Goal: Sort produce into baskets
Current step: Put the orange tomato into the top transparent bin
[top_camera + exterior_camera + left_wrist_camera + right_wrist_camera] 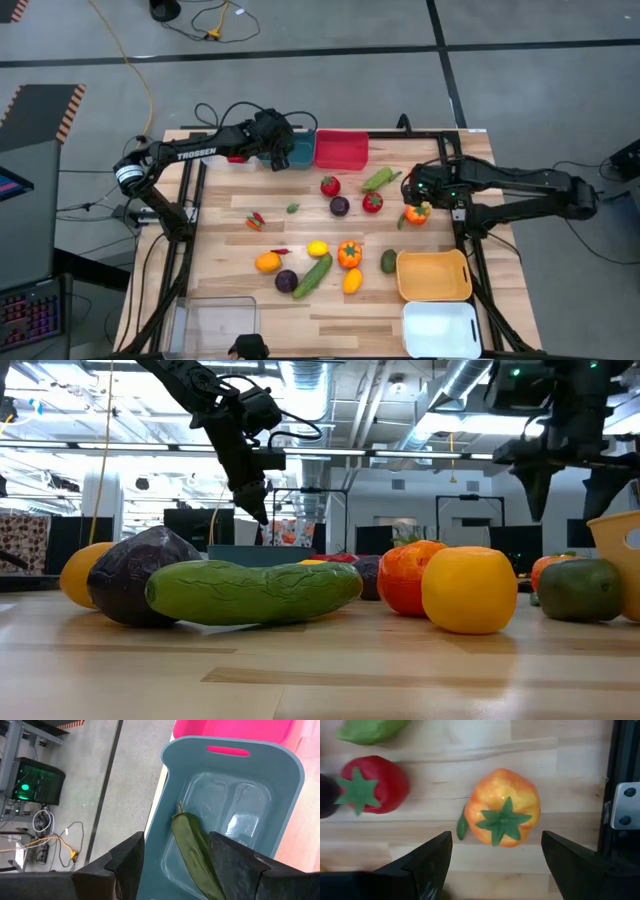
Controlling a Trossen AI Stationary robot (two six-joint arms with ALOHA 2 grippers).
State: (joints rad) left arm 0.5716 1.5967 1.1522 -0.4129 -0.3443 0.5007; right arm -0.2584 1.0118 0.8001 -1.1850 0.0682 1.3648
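Note:
My left gripper (286,152) hangs open over the teal basket (280,780) at the table's far edge. A long dark-green vegetable (192,850) lies on the basket's floor, below and between the fingers, apart from them. My right gripper (424,198) points down, open, above an orange-yellow pepper (504,807) with a green stem that sits on the table at the right. Its fingers hang above the pepper without touching it. A red tomato (370,785) sits beside the pepper.
A red basket (341,150) stands next to the teal one. An orange-yellow basket (433,275) and a white one (440,328) sit near right, a clear one (215,320) near left. Several pieces of produce lie mid-table, among them a cucumber (312,275) and an orange pepper (349,254).

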